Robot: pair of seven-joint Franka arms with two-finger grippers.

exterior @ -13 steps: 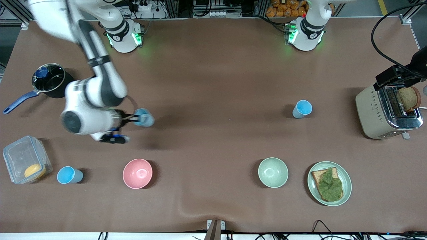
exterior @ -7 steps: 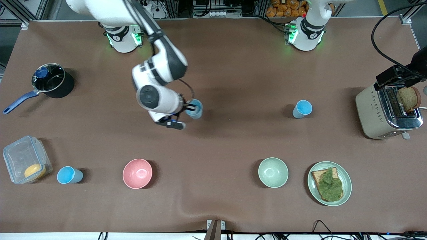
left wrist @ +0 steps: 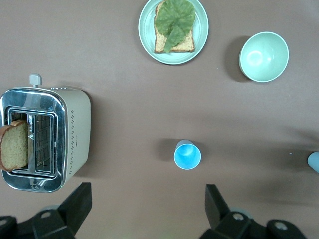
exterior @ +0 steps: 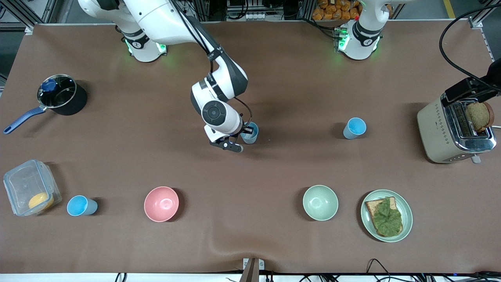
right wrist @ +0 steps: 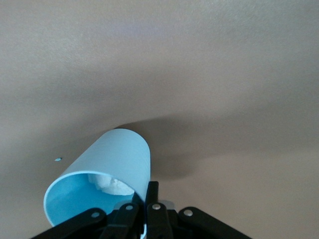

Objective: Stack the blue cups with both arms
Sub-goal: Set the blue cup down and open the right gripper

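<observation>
My right gripper (exterior: pixel 245 132) is shut on the rim of a blue cup (exterior: pixel 250 133) and holds it just above the middle of the table. In the right wrist view the gripper (right wrist: pixel 147 211) pinches the wall of that cup (right wrist: pixel 107 164), which has a white patch (right wrist: pixel 112 185) inside. A second blue cup (exterior: pixel 355 127) stands upright toward the left arm's end and also shows in the left wrist view (left wrist: pixel 187 155). A third blue cup (exterior: pixel 80 205) stands beside the plastic box. My left gripper (left wrist: pixel 144 211) is open and empty, high above the table near the second cup.
A pink bowl (exterior: pixel 161 203), a pale-green bowl (exterior: pixel 320 202) and a plate with bread and lettuce (exterior: pixel 386 215) lie nearer to the front camera. A toaster (exterior: pixel 454 131) stands at the left arm's end. A pot (exterior: pixel 58 94) and a plastic box (exterior: pixel 29 187) are at the right arm's end.
My right arm has carried the blue cup from the right arm's end toward the middle of the table, closer to the second cup. The other cups have not moved.
</observation>
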